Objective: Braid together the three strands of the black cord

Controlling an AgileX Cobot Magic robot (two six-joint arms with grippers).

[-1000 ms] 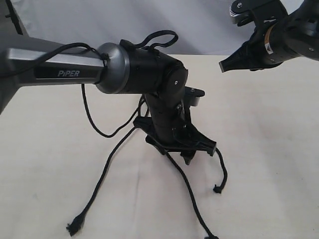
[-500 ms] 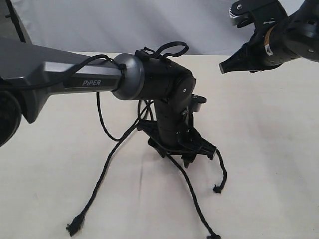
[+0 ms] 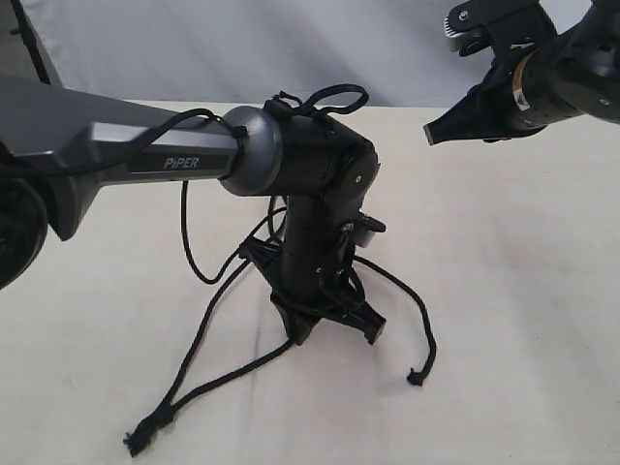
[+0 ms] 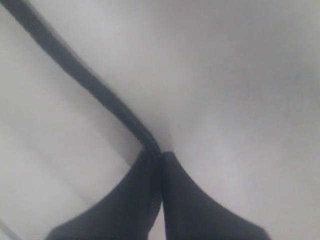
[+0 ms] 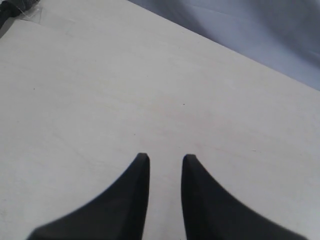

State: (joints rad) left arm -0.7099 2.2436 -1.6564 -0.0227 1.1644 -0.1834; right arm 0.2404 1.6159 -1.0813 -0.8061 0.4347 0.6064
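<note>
Black strand [image 4: 85,75] — newly nipped, L pincer [image 4: 156,153]

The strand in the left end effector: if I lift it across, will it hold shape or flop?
Likely floppy: the strand pinched in the left end effector is thin, and the neighbouring strand lies in loose curves on the table. Probably light, so it should trail without resistance. It might slip, since only the fingertips grip it.

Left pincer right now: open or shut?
Shut. In the left wrist view the left pincer has its fingertips pressed together, with one black strand pinched between them and running out from the tips.
</note>
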